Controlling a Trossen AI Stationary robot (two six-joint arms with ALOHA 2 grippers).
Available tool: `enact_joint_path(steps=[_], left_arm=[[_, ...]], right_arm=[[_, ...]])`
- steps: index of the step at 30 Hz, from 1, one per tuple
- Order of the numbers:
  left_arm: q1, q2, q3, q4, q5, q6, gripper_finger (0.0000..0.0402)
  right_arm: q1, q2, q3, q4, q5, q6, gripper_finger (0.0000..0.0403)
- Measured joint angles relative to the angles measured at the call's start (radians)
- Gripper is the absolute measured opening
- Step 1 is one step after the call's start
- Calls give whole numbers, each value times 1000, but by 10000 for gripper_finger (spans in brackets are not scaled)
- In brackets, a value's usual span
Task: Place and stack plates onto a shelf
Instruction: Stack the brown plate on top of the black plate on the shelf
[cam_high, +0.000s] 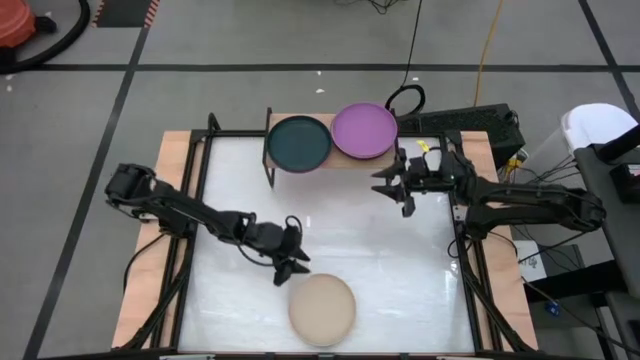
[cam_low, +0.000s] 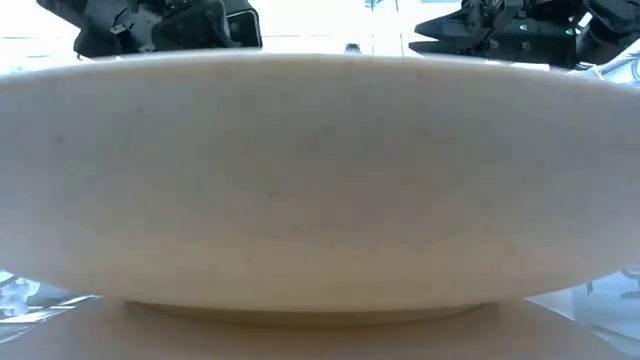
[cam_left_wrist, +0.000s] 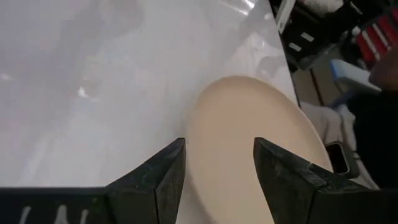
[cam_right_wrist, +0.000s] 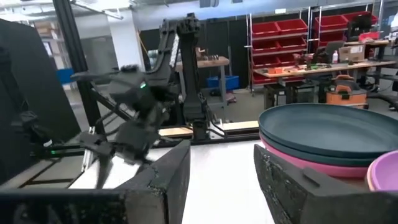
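Observation:
A beige plate (cam_high: 322, 308) rests on its base on the white table near the near edge; it fills the low view (cam_low: 320, 180). My left gripper (cam_high: 296, 252) is open beside the plate's far left rim; in its wrist view the fingers (cam_left_wrist: 219, 158) stand either side of the plate's rim (cam_left_wrist: 249, 137). On the shelf (cam_high: 340, 163) sit a dark teal plate (cam_high: 298, 143) and a purple plate (cam_high: 364, 130). My right gripper (cam_high: 383, 183) is open just in front of the shelf's right part. Its wrist view shows the teal plate (cam_right_wrist: 329, 130) stacked on a salmon pink one (cam_right_wrist: 323, 165).
The shelf stands at the table's far edge, on thin black legs. Black frame rails run along the left and right sides of the table (cam_high: 400, 260). Cables and a black box lie beyond the far right corner. Bare white surface lies between the two grippers.

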Motion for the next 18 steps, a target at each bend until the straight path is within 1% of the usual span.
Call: enact_joint_path(steps=[2, 5, 11, 13, 15, 18], left_arm=[[-22, 45, 33, 0, 1, -17, 193], [-42, 117, 123, -66, 3, -17, 193], [-28, 242, 320, -413, -26, -19, 193], [-16, 277, 365, -487, -32, -24, 193], [-8, 300, 389, -522, -31, -33, 193], [-1, 325, 408, -513, -19, -29, 193]], right_arm=[[2, -3, -18, 25, 0, 4, 157], [2, -3, -21, 33, 0, 8, 157], [2, -2, -21, 33, -5, 12, 157], [2, -2, -21, 25, -5, 12, 157], [2, -2, -21, 14, -5, 12, 157], [2, -2, -21, -4, -6, 8, 157]])
